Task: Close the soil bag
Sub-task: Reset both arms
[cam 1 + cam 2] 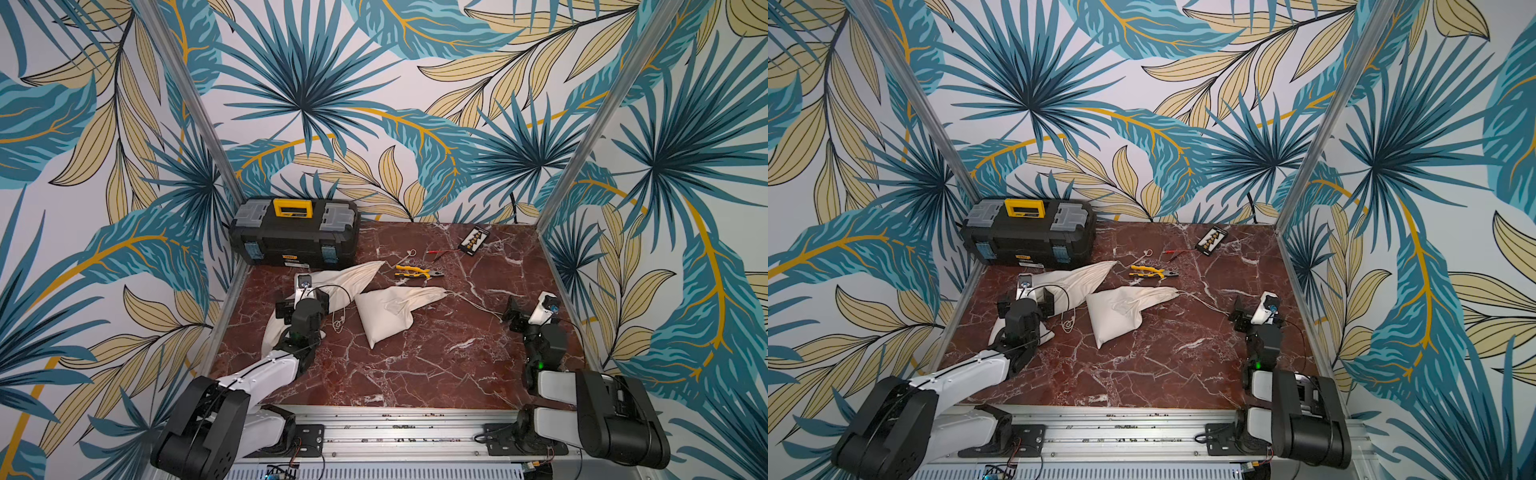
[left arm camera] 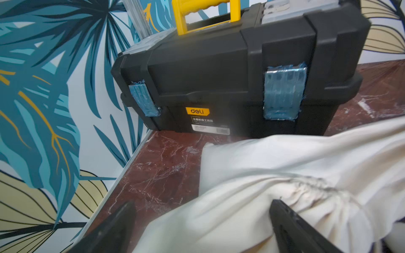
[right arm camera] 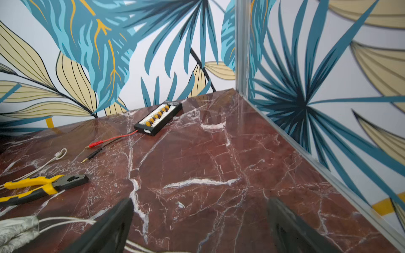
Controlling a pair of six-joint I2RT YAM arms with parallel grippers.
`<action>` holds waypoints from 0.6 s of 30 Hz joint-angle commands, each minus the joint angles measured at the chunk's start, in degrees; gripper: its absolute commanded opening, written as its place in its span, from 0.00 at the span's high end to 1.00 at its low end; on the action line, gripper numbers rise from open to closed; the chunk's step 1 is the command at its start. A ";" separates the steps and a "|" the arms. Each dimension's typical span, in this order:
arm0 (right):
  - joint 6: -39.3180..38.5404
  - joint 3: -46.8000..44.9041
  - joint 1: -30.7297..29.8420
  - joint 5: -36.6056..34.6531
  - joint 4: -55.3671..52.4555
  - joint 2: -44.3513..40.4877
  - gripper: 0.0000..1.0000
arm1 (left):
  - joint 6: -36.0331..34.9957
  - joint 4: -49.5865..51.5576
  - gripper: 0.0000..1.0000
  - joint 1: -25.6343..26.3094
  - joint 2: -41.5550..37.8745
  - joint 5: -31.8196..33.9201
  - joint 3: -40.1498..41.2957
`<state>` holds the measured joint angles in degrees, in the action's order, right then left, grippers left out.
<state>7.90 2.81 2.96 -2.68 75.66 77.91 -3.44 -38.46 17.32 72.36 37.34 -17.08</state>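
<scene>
Red-veined marble tabletop (image 1: 415, 365) floors a booth papered with tropical leaves, where the soil bag (image 1: 388, 313) lies on its side mid-table, its neck gathered tight and pointing toward the right arm. Its drawstring (image 1: 478, 306) trails across the stone to just beside the right gripper (image 3: 199, 199), whose jaws stand wide over bare marble. The left gripper (image 2: 203, 202), jaws equally wide and gripping nothing, sits astride a second cloth bag (image 1: 345, 276) in front of a black toolbox (image 1: 295, 232). Yellow-handled pliers (image 1: 415, 272) and a connector board (image 1: 473, 241) lie beyond.
</scene>
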 commanded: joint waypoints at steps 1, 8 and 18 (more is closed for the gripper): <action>-2.89 -1.60 -0.15 0.45 21.54 7.71 0.01 | -7.50 -29.18 0.00 -1.02 6.68 -0.18 4.36; -4.29 6.02 -0.23 4.66 8.25 9.30 0.01 | -5.29 -36.33 0.00 -7.63 18.51 -22.33 5.05; -5.03 8.48 -1.20 3.41 3.22 9.06 0.01 | -0.11 -16.72 0.00 -15.92 17.06 -36.20 -4.26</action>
<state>3.81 11.31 2.09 0.47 79.88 87.35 -5.48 -57.58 2.07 88.97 6.68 -21.82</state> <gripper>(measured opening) 0.992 0.999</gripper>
